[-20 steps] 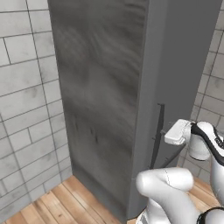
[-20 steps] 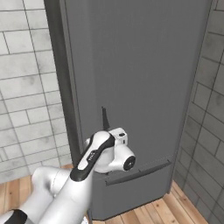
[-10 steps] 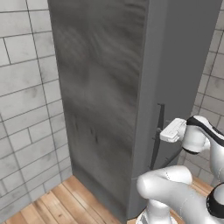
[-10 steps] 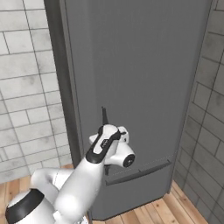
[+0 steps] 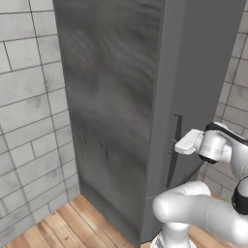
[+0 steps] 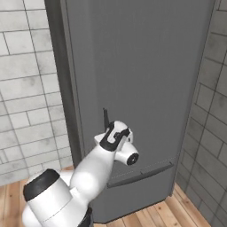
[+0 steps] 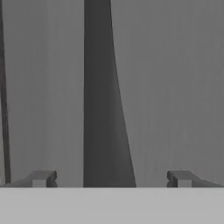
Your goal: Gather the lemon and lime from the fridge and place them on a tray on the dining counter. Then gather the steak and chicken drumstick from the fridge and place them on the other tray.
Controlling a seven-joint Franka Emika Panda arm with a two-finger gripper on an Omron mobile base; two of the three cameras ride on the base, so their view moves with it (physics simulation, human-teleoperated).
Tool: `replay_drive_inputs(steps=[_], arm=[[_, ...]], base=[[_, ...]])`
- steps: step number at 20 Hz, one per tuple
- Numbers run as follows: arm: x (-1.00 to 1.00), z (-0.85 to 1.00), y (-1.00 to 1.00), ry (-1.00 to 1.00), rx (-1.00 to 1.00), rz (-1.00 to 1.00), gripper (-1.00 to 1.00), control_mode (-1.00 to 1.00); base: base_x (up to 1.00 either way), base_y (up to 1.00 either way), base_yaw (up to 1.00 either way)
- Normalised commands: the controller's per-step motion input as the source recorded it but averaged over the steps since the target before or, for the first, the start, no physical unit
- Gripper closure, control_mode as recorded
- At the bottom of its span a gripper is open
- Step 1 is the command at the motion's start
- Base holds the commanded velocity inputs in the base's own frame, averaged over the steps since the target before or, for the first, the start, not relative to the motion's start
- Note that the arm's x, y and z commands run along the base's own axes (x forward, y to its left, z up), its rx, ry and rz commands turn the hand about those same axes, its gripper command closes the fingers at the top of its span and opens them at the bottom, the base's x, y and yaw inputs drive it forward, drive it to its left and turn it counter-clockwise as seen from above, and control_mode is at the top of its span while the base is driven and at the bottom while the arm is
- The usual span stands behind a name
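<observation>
1. The fridge [image 5: 145,97] stands shut against the tiled wall, its dark vertical handle [image 5: 173,150] on the door edge; lemon, lime, steak and drumstick are presumably behind that door, so none can be located from here.
2. Over the last second the tool [image 5: 180,147] has crept forward from just beside the handle to right up against it; the base has not moved, since fridge and wall sit the same in both base views.
3. In the hand view the handle [image 7: 100,96] runs upright between the two fingertips [image 7: 41,178], somewhat nearer the left one; the jaws stand wide with nothing held.
4. From the right base view the wrist hides the tool's tip, and the handle [image 6: 105,119] pokes up just above it.
5. My reading: the approach is nearly finished and the handle is bracketed; closing on it and pulling the door open looks like the next step; the whole gathering job remains ahead.
</observation>
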Motion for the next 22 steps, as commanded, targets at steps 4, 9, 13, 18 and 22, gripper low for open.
replay_drive_inputs(steps=[4,9,13,18,22], arm=[[0.22,-0.15,0.0,0.0,0.0,0.0,-1.0,-1.0],[0.18,-0.17,0.09,0.0,0.0,0.0,1.0,-1.0],[0.05,-0.05,0.03,0.0,0.0,0.0,1.0,-1.0],[-0.16,0.05,-0.28,0.04,0.0,-0.08,1.0,-1.0],[-0.36,0.29,-0.5,0.11,-0.01,-0.16,1.0,-1.0]], base=[[0.0,0.0,0.0],[0.0,0.0,0.0],[0.0,0.0,0.0],[0.0,0.0,0.0],[0.0,0.0,0.0]])
